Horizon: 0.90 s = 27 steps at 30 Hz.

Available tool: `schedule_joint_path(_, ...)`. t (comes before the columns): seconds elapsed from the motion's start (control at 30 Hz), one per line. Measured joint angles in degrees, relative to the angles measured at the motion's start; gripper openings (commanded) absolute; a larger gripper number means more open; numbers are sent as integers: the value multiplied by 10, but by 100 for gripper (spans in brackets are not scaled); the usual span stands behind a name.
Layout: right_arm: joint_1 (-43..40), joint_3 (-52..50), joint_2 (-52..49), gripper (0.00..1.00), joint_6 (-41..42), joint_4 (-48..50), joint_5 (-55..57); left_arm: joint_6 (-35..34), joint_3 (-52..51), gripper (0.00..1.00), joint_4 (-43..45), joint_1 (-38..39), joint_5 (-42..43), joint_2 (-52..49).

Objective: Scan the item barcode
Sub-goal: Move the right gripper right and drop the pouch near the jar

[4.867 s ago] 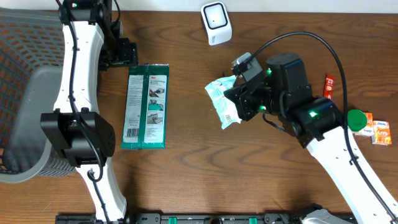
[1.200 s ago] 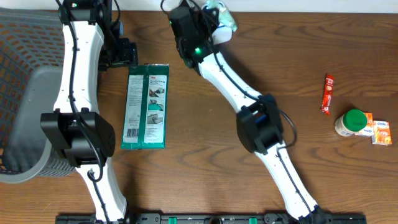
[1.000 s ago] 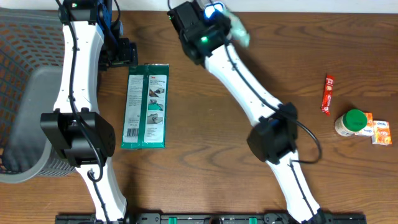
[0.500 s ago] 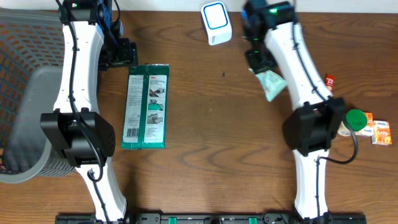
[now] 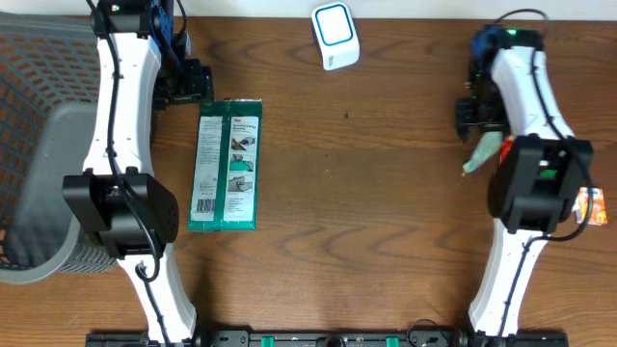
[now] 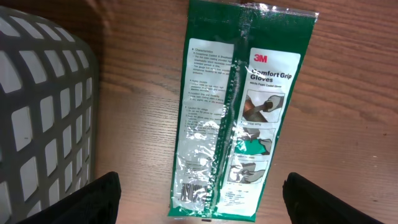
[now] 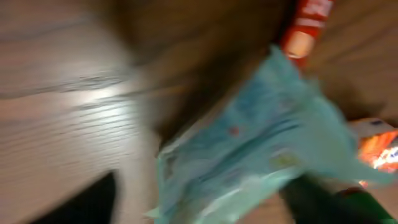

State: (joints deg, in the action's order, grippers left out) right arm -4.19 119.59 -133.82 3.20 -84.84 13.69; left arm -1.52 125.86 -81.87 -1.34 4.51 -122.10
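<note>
A light teal packet [image 5: 482,152] lies at the table's right side, just below my right gripper [image 5: 474,118]. The right wrist view is blurred. There the packet [image 7: 249,149] fills the space between the two dark fingers of my right gripper [image 7: 205,205], which stand wide apart and open. The white barcode scanner [image 5: 335,35] stands at the back centre, far from the packet. My left gripper [image 6: 202,205] is open above the logo end of a green 3M glove pack [image 6: 239,106], which lies flat on the table [image 5: 227,164].
A grey mesh basket [image 5: 39,145] fills the left edge, and its rim [image 6: 37,93] is close to the left gripper. A red sachet [image 7: 308,25] and orange packets [image 5: 590,204] lie beside the teal packet at the right.
My right arm swung from the scanner across to the table's right side with the teal packet. Its jaws went from shut to wide apart. The left arm has not moved.
</note>
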Motion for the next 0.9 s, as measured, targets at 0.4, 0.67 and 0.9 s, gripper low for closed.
schedule_joint_path(0.4, -23, 52, 0, 99, -26, -9, -66, 0, 0, 84, 0, 0, 0, 0)
schedule_joint_path(0.67, -14, 51, 0, 86, -31, -29, -198, 0, 0, 84, 0, 0, 0, 0)
schedule_joint_path(0.9, 8, -7, 1, 86, -36, 20, -323, 0, 0, 84, 0, 0, 0, 0)
